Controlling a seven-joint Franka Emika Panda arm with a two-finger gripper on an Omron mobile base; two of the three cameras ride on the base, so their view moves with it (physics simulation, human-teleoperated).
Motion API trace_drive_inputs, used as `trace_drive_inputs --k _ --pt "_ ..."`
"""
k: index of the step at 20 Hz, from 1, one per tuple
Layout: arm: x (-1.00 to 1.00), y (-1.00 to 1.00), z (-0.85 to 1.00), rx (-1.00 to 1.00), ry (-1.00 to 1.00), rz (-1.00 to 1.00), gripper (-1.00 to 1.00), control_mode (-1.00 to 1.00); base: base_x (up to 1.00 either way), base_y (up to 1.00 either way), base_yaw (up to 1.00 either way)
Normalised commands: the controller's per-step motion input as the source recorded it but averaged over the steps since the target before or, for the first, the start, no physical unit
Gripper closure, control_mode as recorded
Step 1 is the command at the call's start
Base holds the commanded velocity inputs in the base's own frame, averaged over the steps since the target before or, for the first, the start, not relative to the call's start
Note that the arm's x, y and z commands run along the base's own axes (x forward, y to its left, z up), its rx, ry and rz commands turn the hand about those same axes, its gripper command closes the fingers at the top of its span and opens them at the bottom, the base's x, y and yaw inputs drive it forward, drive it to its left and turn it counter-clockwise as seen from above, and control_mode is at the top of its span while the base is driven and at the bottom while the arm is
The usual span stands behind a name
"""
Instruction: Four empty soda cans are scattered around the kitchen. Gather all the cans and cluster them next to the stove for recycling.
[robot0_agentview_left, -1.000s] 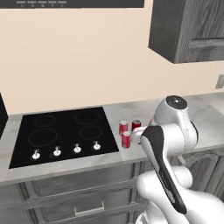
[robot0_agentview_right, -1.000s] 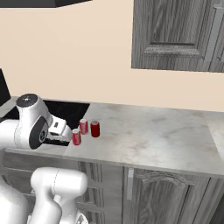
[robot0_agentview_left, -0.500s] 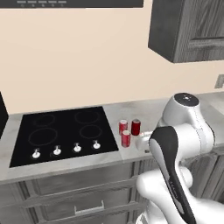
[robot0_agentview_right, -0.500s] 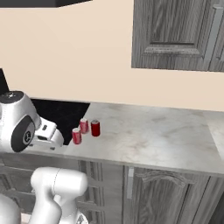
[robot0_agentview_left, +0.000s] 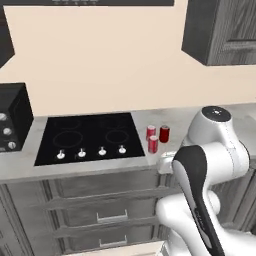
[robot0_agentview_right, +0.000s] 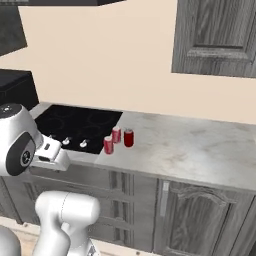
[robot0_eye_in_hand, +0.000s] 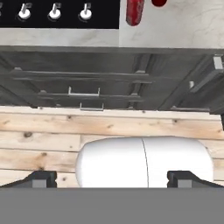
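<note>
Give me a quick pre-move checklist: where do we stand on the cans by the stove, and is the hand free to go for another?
1. Gripper open and empty: ok, tips wide apart, nothing between them.
2. Soda cans clustered next to the stove: ok, three on the counter just off its right edge.
3. All four gathered: not ok, three there.
4. Cans upright: ok.
5. Gripper clear of the cluster: ok, it is pulled back off the counter over the floor.
6. Fourth can's location: cannot tell.

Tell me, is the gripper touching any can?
Apart. In the hand view the gripper is open over floor, and the nearest can stands up on the counter.
</note>
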Motion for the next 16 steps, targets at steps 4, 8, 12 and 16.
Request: trace_drive_inputs --k 4,8,12,16 --pt "0.0 0.0 0.0 0.0 0.0 0.0 -1.0 1.0 -0.01 0.24 0.37" --pt "0.0 0.0 0.0 0.0 0.0 0.0 -1.0 1.0 0.0 0.11 0.4" --pt "0.0 0.0 0.0 0.0 0.0 0.0 -1.0 1.0 -0.01 0.06 0.41" --pt "0.0 0.0 0.0 0.0 0.0 0.0 -1.0 1.0 -0.03 0.0 0.42"
